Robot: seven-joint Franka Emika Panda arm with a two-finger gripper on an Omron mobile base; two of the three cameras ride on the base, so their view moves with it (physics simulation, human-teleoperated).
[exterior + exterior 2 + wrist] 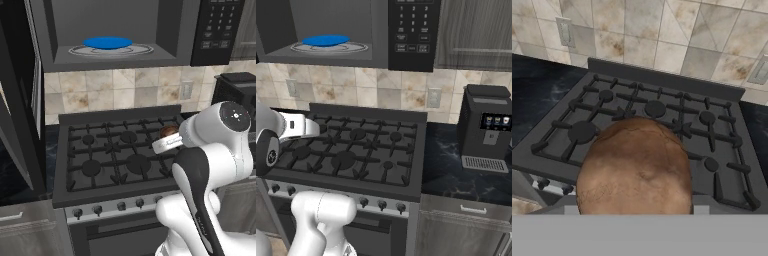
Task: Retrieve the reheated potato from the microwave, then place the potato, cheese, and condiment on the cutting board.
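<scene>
White arm rose from the lower right of the left base view, elbow bent, forearm folded back over the stove. Wrist flange pointed left and away from the base. Gripper (169, 133) sat just past the flange, mostly hidden behind the wrist; a brown lump, the potato (168, 131), showed at its tip. In the hand view the potato (635, 170) sat between the jaws, pressed close to the camera, jaws closed on it. Hand held level, above the burners.
</scene>
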